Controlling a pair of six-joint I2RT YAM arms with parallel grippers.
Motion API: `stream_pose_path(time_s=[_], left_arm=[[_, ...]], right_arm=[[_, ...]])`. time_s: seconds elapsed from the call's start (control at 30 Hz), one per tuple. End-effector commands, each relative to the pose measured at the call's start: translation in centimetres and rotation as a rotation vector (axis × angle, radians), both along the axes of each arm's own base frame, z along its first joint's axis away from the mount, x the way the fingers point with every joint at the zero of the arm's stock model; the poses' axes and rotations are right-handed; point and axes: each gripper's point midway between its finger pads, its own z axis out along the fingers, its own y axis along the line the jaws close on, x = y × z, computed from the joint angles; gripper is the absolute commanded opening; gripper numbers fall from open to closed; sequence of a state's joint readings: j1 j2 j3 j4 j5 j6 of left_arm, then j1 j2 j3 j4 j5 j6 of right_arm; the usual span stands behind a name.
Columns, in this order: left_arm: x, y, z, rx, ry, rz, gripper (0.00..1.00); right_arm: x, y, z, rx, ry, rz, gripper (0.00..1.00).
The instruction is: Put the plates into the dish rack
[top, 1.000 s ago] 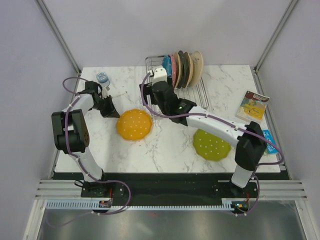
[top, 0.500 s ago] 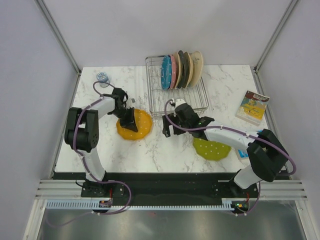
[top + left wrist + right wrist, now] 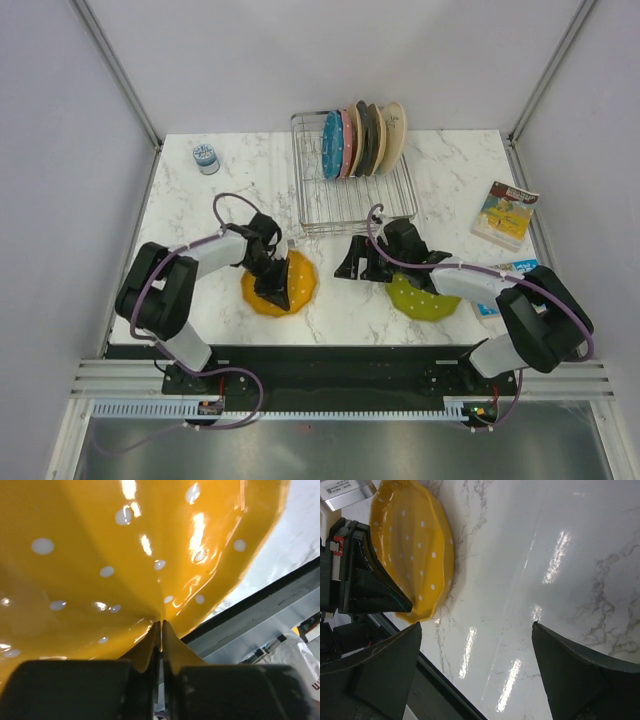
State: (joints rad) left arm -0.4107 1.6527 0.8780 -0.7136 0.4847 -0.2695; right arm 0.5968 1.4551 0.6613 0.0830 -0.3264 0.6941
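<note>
- the dish rack [image 3: 352, 200] stands at the back of the marble table [image 3: 230, 205]; the blue plate [image 3: 330, 146] and the pink plate [image 3: 345, 140] stand on edge in its left end, beside the plain plates [image 3: 378, 135]
- the orange plate [image 3: 303, 283] lies in front of the rack and a little to its left, close to the table's near edge; the lime green plate [image 3: 432, 300] lies flat in front of the rack's right end
- the left gripper [image 3: 161, 626] is closed right up, no gap between its fingers, tips pressed on the orange plate's face; i see nothing pinched between them
- the right gripper [image 3: 476, 626] hangs wide open and empty just in front of the rack, between the two loose plates
- the orange plate looks stiff and very glossy, so i'd guess slippery, fairly light, and liable to chip if dropped
- lying flat it gives little purchase; the scalloped rim looks the place to grip, one finger over and one under, best where it can overhang the table's edge
- writing: the book [image 3: 506, 212] to the right of the rack has a printed cover, too small to read; a white label [image 3: 347, 490] in the right wrist view is unreadable too
</note>
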Motion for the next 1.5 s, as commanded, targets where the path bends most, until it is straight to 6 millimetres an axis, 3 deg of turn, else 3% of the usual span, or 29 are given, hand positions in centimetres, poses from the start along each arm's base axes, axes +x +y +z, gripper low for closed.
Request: stream_pose_path(time_s=[0.0, 0.03, 0.1, 0.13, 0.17, 0.27, 0.4, 0.7, 0.83, 0.93, 0.97, 1.03, 1.33, 1.47], left_arm=[[3.4, -0.7, 4.1, -0.071, -0.185, 0.083, 0.24], [4.9, -0.5, 6.8, -0.110, -0.275, 0.135, 0.28], [7.2, 2.3, 8.8, -0.097, -0.360, 0.303, 0.39], [7.1, 3.5, 8.8, -0.098, -0.346, 0.400, 0.41], [7.8, 5.4, 10.2, -0.112, -0.413, 0.492, 0.46], [7.2, 8.2, 8.7, -0.056, -0.429, 0.581, 0.47], [5.9, 10.5, 5.5, 0.000, -0.314, 0.700, 0.49], [5.1, 11.8, 1.2, 0.078, -0.151, 0.788, 0.51], [4.6, 11.5, -0.3, 0.066, -0.106, 0.795, 0.46], [4.0, 10.7, -1.4, 0.032, -0.052, 0.776, 0.33], [3.8, 10.4, -1.5, 0.020, -0.041, 0.764, 0.18], [3.1, 9.7, -1.8, -0.013, -0.011, 0.735, 0.03], [1.1, 6.0, -0.6, -0.223, 0.148, 0.636, 0.02], [0.7, 4.6, -0.2, -0.275, 0.137, 0.569, 0.02]], right_arm=[[0.1, 2.5, 1.9, 0.138, -0.065, 0.098, 0.98], [-0.3, 2.6, 1.4, 0.136, -0.064, 0.119, 0.98], [-1.3, 3.0, 0.6, 0.140, -0.061, 0.166, 0.98], [-1.6, 3.2, 0.3, 0.138, -0.062, 0.182, 0.98], [-2.1, 3.7, -0.2, 0.133, -0.068, 0.211, 0.98], [-3.0, 4.9, -1.0, 0.134, -0.054, 0.259, 0.98], [-3.2, 5.9, -1.9, 0.130, -0.029, 0.281, 0.98], [-3.0, 7.4, -2.6, 0.125, -0.032, 0.285, 0.98], [-3.2, 8.3, -3.0, 0.133, -0.022, 0.285, 0.98], [-2.9, 8.3, -3.9, 0.130, 0.007, 0.260, 0.98], [-3.0, 8.4, -4.2, 0.133, 0.022, 0.253, 0.98], [-2.9, 8.5, -4.4, 0.138, 0.037, 0.246, 0.98], [-2.2, 7.7, -4.2, 0.152, 0.044, 0.210, 0.98], [-1.7, 7.6, -3.7, 0.173, 0.047, 0.195, 0.98]])
